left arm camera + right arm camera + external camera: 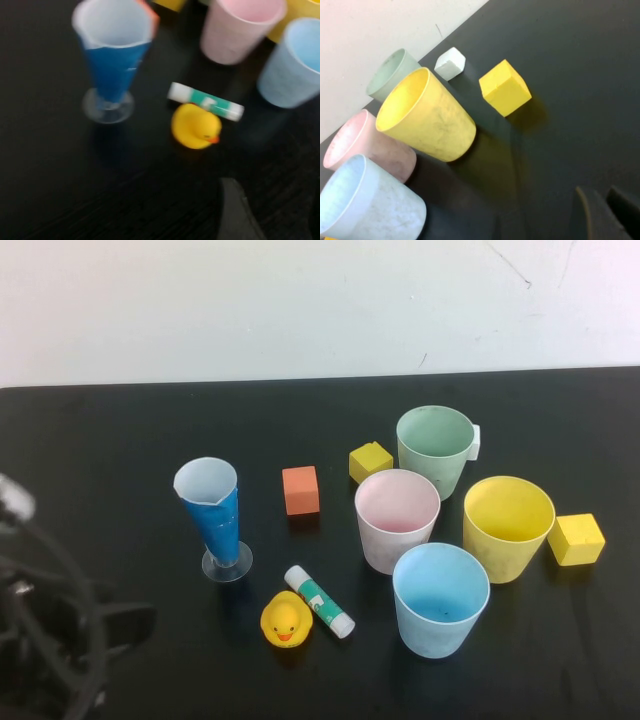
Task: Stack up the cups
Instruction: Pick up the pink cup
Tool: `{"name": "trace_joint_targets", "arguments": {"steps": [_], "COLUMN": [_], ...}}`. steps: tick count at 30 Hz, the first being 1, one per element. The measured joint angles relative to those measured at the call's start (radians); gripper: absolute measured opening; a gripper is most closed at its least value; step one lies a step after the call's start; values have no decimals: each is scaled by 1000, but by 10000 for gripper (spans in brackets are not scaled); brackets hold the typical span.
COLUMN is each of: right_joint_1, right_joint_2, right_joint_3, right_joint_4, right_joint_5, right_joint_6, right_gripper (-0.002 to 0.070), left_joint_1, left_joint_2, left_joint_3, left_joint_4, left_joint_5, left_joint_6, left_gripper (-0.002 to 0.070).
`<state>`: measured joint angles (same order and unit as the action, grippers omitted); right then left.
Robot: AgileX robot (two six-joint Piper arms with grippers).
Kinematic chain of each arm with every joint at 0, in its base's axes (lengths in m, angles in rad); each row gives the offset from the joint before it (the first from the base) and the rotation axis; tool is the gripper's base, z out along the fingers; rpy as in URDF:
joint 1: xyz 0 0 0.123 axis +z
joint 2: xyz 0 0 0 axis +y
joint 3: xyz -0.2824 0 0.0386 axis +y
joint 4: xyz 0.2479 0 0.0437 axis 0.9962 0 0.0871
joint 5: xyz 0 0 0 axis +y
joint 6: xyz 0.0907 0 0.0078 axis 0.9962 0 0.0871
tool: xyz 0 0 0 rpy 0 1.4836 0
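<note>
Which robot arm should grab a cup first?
Probably the right. The right hand hangs some way from the yellow cup. The left hand, open, is over by the rubber duck, farther from the four cups.

The four cups were pastel: green cup (436, 445), pink cup (397, 517), yellow cup (507, 526), light blue cup (440, 598). The cone glass (212, 510) was deep blue with a clear base. The duck (286, 620) was yellow, orange-beaked; the tube (319, 601) white with green, perhaps printed. The table (120, 440) was black.
</note>
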<state>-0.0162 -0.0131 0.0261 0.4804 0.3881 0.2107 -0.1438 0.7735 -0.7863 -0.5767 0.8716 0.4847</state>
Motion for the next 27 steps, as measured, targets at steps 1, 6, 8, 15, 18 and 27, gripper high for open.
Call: {"name": "trace_joint_targets", "arguments": {"steps": [1,6,8,15,18,27], "right_joint_1": [0,0,0,0,0,0], "right_joint_2": [0,0,0,0,0,0], "right_joint_3": [0,0,0,2,2,2], "right_joint_4": [0,0,0,-11,-17,5], "right_joint_5": [0,0,0,-35,-72,-91], "right_joint_6": [0,-12,-20,-26,-50,-149], "right_gripper": [64,64,64,64,64,64], "left_joint_1": [0,-2,-6,-147,-228,-349], "left_joint_2": [26,142,176,247,271,408], "left_joint_3": [-16,-96,-127,-207,-220,-258], "left_joint_4": [-15,-36,-36,-27,-11,4], "left_joint_5": [19,114,145,97,20,-129], "left_joint_6": [23,85,92,131,133,123], "left_gripper": [300,300,300,290,284,281]}}
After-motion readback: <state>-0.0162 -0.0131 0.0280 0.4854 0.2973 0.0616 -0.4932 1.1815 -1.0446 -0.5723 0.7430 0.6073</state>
